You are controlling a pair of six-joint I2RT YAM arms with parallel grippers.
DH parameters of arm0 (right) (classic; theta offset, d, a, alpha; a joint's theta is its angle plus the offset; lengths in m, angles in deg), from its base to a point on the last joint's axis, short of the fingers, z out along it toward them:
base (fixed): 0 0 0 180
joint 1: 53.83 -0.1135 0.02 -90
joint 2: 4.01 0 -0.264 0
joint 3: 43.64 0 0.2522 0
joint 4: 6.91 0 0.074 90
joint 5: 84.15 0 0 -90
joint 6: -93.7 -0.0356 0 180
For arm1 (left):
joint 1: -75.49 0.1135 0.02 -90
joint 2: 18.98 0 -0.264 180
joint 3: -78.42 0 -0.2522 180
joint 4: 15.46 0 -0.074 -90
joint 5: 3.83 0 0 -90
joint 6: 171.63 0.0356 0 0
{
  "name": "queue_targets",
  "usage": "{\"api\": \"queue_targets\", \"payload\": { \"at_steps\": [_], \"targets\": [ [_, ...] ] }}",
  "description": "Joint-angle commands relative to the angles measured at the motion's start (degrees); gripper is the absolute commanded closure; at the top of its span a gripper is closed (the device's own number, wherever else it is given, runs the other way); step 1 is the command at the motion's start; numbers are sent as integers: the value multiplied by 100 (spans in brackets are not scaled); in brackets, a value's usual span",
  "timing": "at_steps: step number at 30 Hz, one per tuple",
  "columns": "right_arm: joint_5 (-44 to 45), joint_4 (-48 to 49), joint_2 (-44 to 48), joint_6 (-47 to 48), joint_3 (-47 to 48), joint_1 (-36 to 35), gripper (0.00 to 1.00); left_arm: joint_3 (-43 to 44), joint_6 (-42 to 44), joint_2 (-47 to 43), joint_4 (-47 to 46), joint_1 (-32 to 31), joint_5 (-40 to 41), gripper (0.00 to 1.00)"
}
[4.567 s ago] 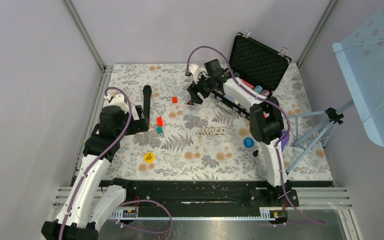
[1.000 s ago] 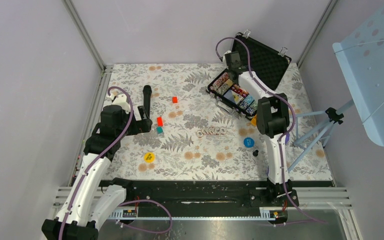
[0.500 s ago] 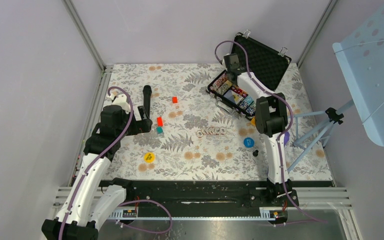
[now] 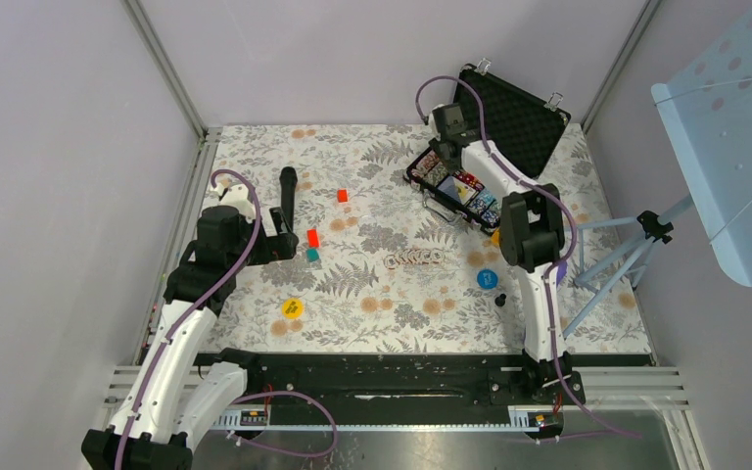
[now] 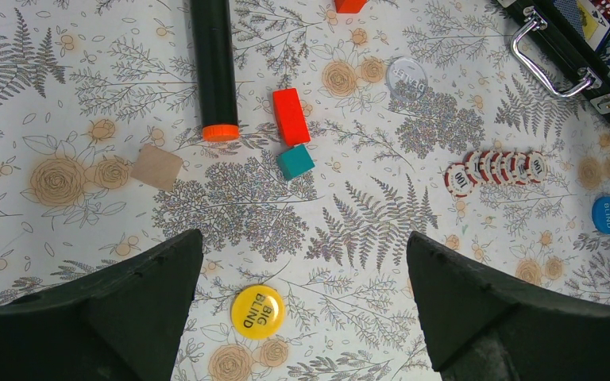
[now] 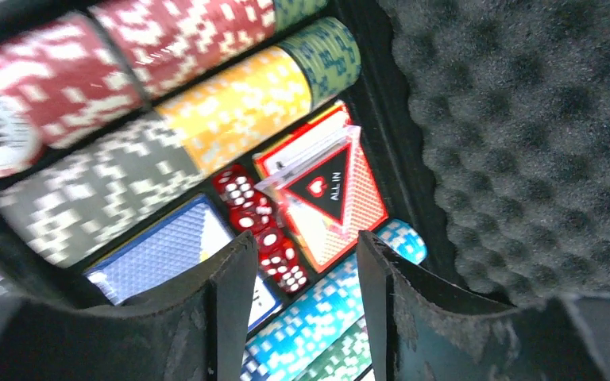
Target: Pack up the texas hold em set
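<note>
The right claw (image 6: 300, 248) is held parted and empty over the open case (image 4: 509, 117), where a triangular marker (image 6: 326, 186) is seen lying. The row of chips (image 4: 413, 258) is laid left-to-right on the table, nearer the arm bases. The left claw (image 5: 302, 238) is spread wide, empty.

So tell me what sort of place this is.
Probably a robot lab cell, not a card room: a left arm and right arm bolted to a rail, plain panel walls closing in the floral-cloth table, and a tripod alongside.
</note>
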Motion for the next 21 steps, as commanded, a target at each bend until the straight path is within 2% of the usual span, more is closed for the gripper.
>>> {"api": "queue_targets", "payload": {
  "at_steps": [1, 7, 9, 17, 21],
  "targets": [
    [-1002, -182, 1059, -1067, 20, -122, 44, 15, 65, -1, -161, 6, -72, 1],
    [-2380, -322, 1500, -3192, -69, -166, 45, 17, 68, 16, -158, 6, 11, 1],
    [-2694, -530, 1437, -3605, 36, -276, 42, 17, 64, 26, -150, 0, 32, 1],
    [-2019, -1594, 675, -4259, 732, -1178, 25, 13, 65, -22, -150, 2, 38, 1],
    [-2078, -1779, 313, -4472, 737, -1486, 8, 9, 64, -34, -151, 4, 20, 1]
  ]
}}
